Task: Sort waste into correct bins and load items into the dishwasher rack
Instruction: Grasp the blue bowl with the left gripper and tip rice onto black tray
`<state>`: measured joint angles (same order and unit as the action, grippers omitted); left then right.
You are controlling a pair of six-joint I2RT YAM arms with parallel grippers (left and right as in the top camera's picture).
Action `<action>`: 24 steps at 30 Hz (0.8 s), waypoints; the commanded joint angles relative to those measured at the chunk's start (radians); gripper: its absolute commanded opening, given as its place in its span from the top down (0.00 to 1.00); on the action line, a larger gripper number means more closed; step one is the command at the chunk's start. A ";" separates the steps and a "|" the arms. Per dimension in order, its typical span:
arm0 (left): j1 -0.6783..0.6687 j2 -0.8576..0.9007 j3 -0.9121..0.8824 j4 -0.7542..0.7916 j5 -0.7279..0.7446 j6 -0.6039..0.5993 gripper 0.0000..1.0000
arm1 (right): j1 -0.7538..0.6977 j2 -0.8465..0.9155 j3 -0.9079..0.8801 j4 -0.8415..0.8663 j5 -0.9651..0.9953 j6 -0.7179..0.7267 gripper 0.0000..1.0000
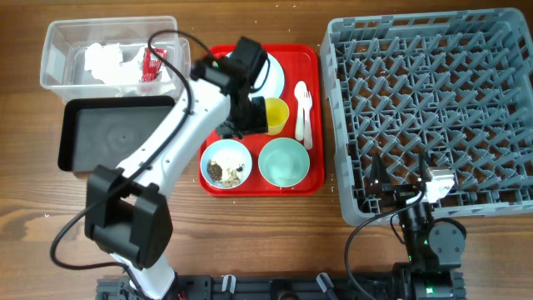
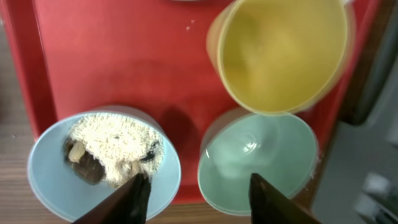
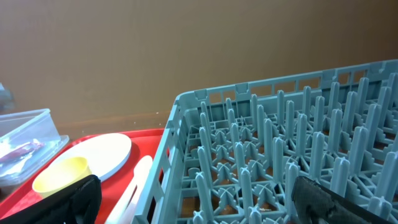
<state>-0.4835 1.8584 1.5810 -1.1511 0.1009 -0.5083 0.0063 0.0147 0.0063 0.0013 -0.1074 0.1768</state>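
Note:
My left gripper [image 1: 241, 121] [image 2: 199, 199] is open and empty, hovering low over the red serving tray [image 1: 306, 58] between two bowls. The pale-blue bowl [image 1: 226, 163] [image 2: 50, 180] holds beige-brown food scraps [image 2: 115, 146]. The mint bowl [image 1: 283, 161] [image 2: 258, 158] is empty. The yellow cup [image 1: 277, 115] [image 2: 283, 53] stands just behind them. The plate [image 1: 275, 75] [image 3: 93, 152] is partly hidden by the left wrist. A white fork and spoon [image 1: 302, 112] lie at the tray's right. My right gripper [image 1: 408, 187] [image 3: 199, 205] is open over the front edge of the grey dishwasher rack [image 1: 433, 108] [image 3: 280, 137].
The clear tub [image 1: 58, 50] at the back left holds white napkins [image 1: 104, 60] and a red sauce packet [image 1: 152, 62]. The black tray [image 1: 117, 133] lies in front of it, with the left arm reaching across its right side. Crumbs lie on the wood table.

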 commanded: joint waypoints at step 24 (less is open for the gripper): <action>0.137 -0.213 -0.247 0.176 0.212 0.124 0.96 | 0.007 -0.005 -0.001 0.005 0.001 -0.017 0.00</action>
<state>-0.4480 1.7584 1.2774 -0.9455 0.1547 -0.5125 0.0063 0.0147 0.0063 0.0013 -0.1074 0.1768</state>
